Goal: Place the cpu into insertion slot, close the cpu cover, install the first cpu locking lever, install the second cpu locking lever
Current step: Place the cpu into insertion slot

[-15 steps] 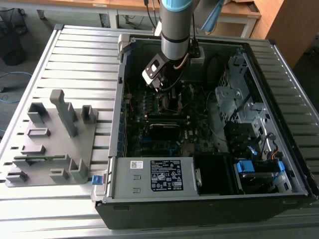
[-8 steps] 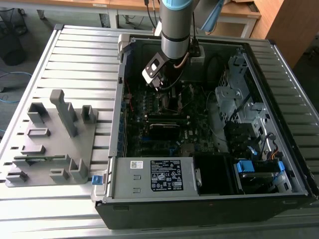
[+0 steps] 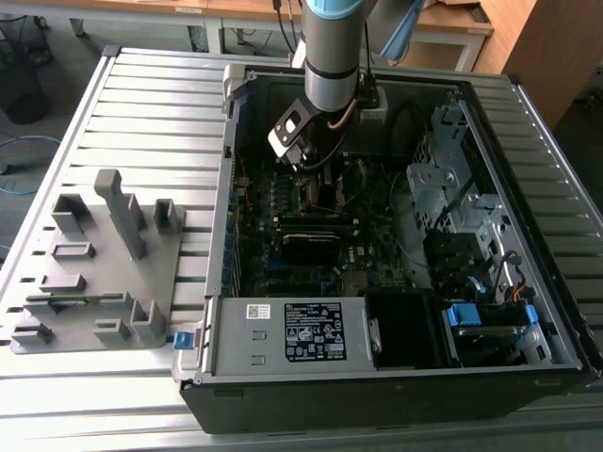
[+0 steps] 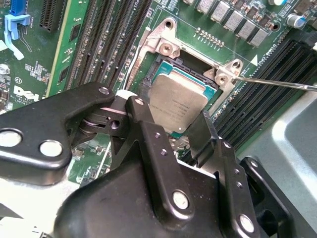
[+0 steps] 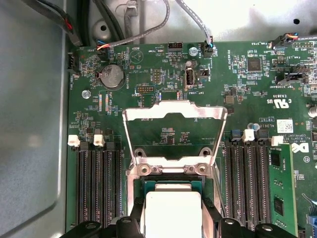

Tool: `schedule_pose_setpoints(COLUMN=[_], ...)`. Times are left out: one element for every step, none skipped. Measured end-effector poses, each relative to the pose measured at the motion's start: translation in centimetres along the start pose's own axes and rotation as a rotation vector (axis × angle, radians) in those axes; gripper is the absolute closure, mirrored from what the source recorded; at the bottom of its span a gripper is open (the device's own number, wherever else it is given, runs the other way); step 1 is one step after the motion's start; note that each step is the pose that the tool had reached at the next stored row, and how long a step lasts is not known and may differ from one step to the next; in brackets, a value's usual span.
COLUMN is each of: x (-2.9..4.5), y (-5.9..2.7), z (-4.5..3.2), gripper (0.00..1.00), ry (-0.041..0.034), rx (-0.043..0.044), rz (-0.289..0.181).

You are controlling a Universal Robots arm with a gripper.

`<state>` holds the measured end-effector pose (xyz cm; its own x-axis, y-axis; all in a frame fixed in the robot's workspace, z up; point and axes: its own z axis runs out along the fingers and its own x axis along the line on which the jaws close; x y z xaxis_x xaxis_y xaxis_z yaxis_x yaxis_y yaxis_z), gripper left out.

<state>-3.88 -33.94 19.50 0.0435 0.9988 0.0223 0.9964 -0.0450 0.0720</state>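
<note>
In both wrist views my gripper [image 4: 173, 118] [image 5: 172, 222] is shut on the cpu [image 4: 179, 99] [image 5: 172, 210], a silver square held by two opposite edges between the black fingers [image 4: 141, 116]. The cpu hangs slightly tilted just above the insertion slot [image 4: 166, 67] [image 5: 148, 186], whose dark frame shows around it on the green board. The cpu cover [image 5: 173, 111] stands swung open behind the slot. A thin locking lever [image 4: 277, 83] sticks out to one side, unlatched. In the exterior view the gripper [image 3: 316, 169] is low inside the open computer case.
Long black memory slots [image 5: 94, 183] [image 4: 114, 34] flank the socket on both sides. Cables [image 5: 148, 29] run along the board's far edge. A grey fixture tray [image 3: 94, 273] sits at the exterior view's left, with the power supply [image 3: 301, 334] and drive cages [image 3: 452, 188] inside the case.
</note>
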Motion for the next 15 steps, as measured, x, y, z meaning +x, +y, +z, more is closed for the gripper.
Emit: schedule_pose_setpoints(x=[0.0, 0.0, -0.01, -0.01, -0.01, -0.01, 0.0, 0.0, -0.01, 0.0, 0.0, 0.0, 0.0, 0.0, 0.0], y=[0.0, 0.0, 0.0, 0.0, 0.0, 0.0, 0.0, 0.0, -0.01, 0.02, 0.03, 0.05, 0.05, 0.05, 0.06], z=[0.02, 0.02, 0.02, 0.02, 0.03, 0.03, 0.03, 0.03, 0.03, 0.04, 0.04, 0.04, 0.04, 0.04, 0.04], gripper=[0.46, 0.46, 0.46, 0.46, 0.46, 0.46, 0.46, 0.46, 0.46, 0.46, 0.46, 0.46, 0.46, 0.46, 0.46], ry=[0.0, -0.0002, -0.0002, -0.0002, -0.0002, -0.0001, 0.0, 0.0001, 0.0001, 0.0002, 0.0002, 0.0002, 0.0003, 0.0004, 0.0004], rx=[0.0, 0.0001, 0.0001, 0.0001, 0.0001, 0.0001, 0.0001, 0.0001, 0.0001, 0.0001, 0.0001, 0.0, 0.0, 0.0001, 0.0001], rz=[0.0, 0.0, 0.0, 0.0, -0.001, -0.001, -0.002, -0.002, -0.003, -0.003, -0.003, -0.003, -0.004, -0.004, -0.005])
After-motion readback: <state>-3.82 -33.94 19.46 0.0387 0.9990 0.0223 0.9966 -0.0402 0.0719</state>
